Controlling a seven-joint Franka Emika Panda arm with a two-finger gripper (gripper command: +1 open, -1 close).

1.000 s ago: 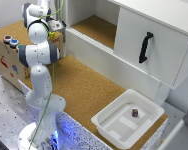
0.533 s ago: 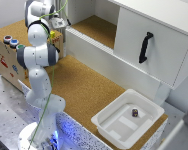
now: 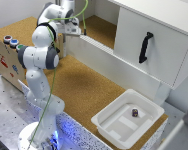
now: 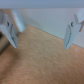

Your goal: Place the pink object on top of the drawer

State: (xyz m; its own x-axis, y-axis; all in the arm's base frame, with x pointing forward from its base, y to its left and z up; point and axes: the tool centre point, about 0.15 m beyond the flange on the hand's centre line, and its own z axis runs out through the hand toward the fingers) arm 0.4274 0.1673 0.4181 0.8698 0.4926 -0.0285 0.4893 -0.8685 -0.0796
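Pink object shows in neither view. Only the exterior view shows the white tray (image 3: pixel 110 129) at lower right, holding a tiny dark piece (image 3: pixel 135 113). At upper left, the arm reaches over the table top; the gripper (image 4: pixel 42 31) fingers stand apart, empty, above cork.

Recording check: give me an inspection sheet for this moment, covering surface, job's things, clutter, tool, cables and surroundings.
Surface: cork-brown table top, bare under the tool in the wrist view.
Job's things: pink object not seen in either view; white drawer cabinet with a black handle.
Clutter: white tray holding a tiny dark piece.
Tool: tool open, nothing between its fingers, above the cork.
Cables: green cable along the arm.
Surroundings: wooden box with coloured caps at the exterior view's left.
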